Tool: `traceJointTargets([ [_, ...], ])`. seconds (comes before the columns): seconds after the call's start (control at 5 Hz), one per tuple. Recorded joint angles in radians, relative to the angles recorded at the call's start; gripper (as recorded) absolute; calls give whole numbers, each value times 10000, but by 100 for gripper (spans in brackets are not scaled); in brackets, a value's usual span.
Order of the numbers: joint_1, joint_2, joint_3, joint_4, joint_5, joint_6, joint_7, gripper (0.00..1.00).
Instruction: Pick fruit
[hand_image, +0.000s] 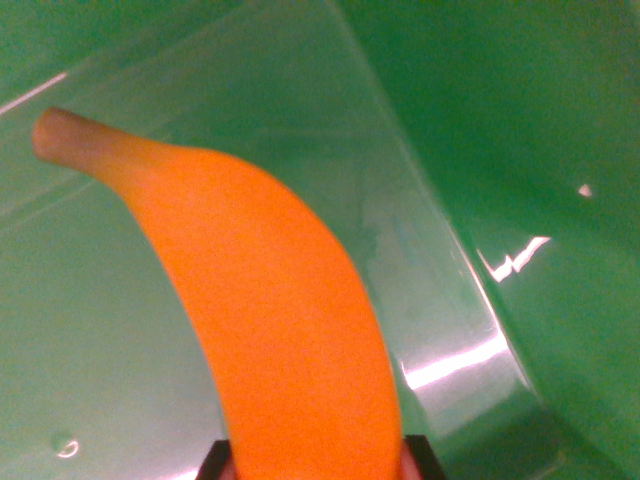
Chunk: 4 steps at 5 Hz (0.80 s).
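An orange-yellow banana (270, 300) fills the middle of the wrist view, curving from its brownish stem tip at the upper left down to the bottom edge. The black fingertips (215, 465) of my gripper (318, 465) show at the bottom edge on either side of the banana's lower end, pressed against it. Behind the banana lies the inside of a green plastic container.
The edge of the green container's floor (490, 290) runs diagonally from top centre to lower right, with bright glare spots on it. Green surface (540, 120) fills the right side and top of the view.
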Motion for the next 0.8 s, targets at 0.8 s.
traceJointTargets([
  [0.8,15,-332,0,567,-30,898,0,100],
])
